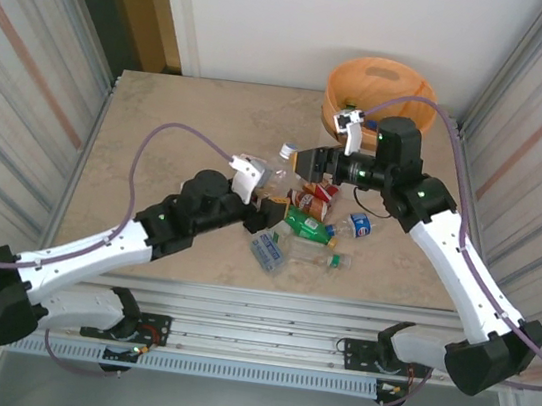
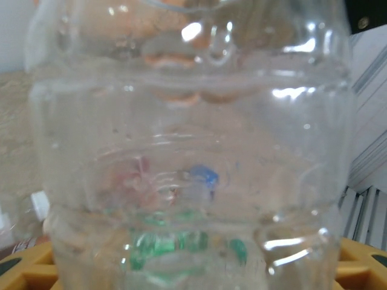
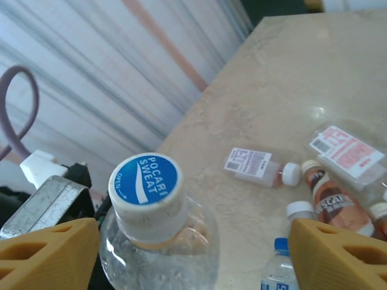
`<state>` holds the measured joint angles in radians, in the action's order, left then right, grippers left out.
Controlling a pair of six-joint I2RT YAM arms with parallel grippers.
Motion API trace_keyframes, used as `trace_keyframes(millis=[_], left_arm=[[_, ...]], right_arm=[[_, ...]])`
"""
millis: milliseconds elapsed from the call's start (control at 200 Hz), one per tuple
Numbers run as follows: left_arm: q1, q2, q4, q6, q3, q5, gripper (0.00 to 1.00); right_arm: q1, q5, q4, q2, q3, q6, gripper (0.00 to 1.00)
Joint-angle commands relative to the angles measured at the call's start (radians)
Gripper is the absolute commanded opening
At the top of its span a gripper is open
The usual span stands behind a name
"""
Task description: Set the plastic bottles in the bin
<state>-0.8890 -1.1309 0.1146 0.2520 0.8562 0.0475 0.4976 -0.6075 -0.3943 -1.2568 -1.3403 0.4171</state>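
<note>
Plastic bottles (image 1: 312, 231) crowd the middle of the table (image 1: 160, 127) in the overhead view, just beyond the arms' bases. A flattened clear bottle (image 1: 312, 257) sits lowest in the frame, with a green bottle (image 1: 306, 226) above it. A blue-capped bottle (image 1: 359, 225) lies to the right and a brown bottle (image 1: 324, 198) with a red label lies higher up. Roughly half a dozen lie loose there, none of them in a claw.

Just above the heap, at frame centre, the left claw (image 1: 269, 205) is closed on a clear Pocari Sweat bottle (image 1: 273, 173), held off the table. Facing it from the right, the right claw (image 1: 307, 161) stands wide. In the right wrist view its orange fingers (image 3: 48, 254) sit one either side of the blue cap (image 3: 145, 178), with a clear gap on both sides and no grip made. This looks like a hand-over about to happen, the right arm being the one nearer the bin.

Farthest off, at the upper right of the overhead frame, the bin (image 1: 353, 83) with its orange liner waits at the table's back edge, behind the right arm. It already holds some bottles. On this showing one bottle is in transit and the heap remains to be cleared, so much of the job appears to lie ahead.
</note>
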Motion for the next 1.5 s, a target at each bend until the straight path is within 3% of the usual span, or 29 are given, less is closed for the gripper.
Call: trace_keyframes(millis=[0, 185, 426, 466, 516, 601, 636, 827, 1072, 1292, 1498], left_arm=[[0.005, -0.016, 0.082, -0.037, 0.048, 0.067, 0.45], [0.006, -0.043, 0.08, -0.035, 0.069, 0.079, 0.45], [0.007, -0.053, 0.086, -0.023, 0.075, 0.06, 0.45], [0.009, -0.051, 0.085, -0.019, 0.077, 0.053, 0.5], [0.01, -0.046, 0.083, -0.011, 0.076, 0.047, 0.65], [0.014, -0.032, 0.075, -0.004, 0.077, 0.045, 0.92], [0.013, -0.022, 0.069, -0.002, 0.075, 0.041, 0.98], [0.013, 0.054, 0.038, 0.001, 0.047, 0.015, 0.99], [0.013, 0.145, -0.017, 0.015, -0.007, -0.081, 0.99], [0.013, 0.201, -0.048, 0.061, -0.051, -0.164, 0.99], [0.015, 0.228, -0.084, 0.101, -0.07, -0.233, 0.99]], right_arm=[[0.015, -0.059, 0.062, -0.028, -0.007, 0.024, 0.74], [0.035, -0.077, 0.092, -0.062, -0.017, 0.037, 0.58], [0.039, -0.044, 0.085, -0.061, -0.026, 0.043, 0.23], [0.039, -0.033, 0.078, -0.06, -0.031, 0.042, 0.18], [0.038, -0.02, 0.066, -0.059, -0.042, 0.036, 0.14], [0.038, 0.018, 0.021, -0.061, -0.074, 0.013, 0.13], [0.034, 0.04, 0.0, -0.061, -0.093, -0.001, 0.12], [-0.044, 0.133, -0.106, -0.078, -0.238, -0.057, 0.08], [-0.25, 0.23, -0.135, -0.14, -0.466, -0.091, 0.07], [-0.409, 0.293, -0.159, -0.323, -0.696, -0.072, 0.04], [-0.466, 0.285, -0.202, -0.521, -0.853, -0.052, 0.04]])
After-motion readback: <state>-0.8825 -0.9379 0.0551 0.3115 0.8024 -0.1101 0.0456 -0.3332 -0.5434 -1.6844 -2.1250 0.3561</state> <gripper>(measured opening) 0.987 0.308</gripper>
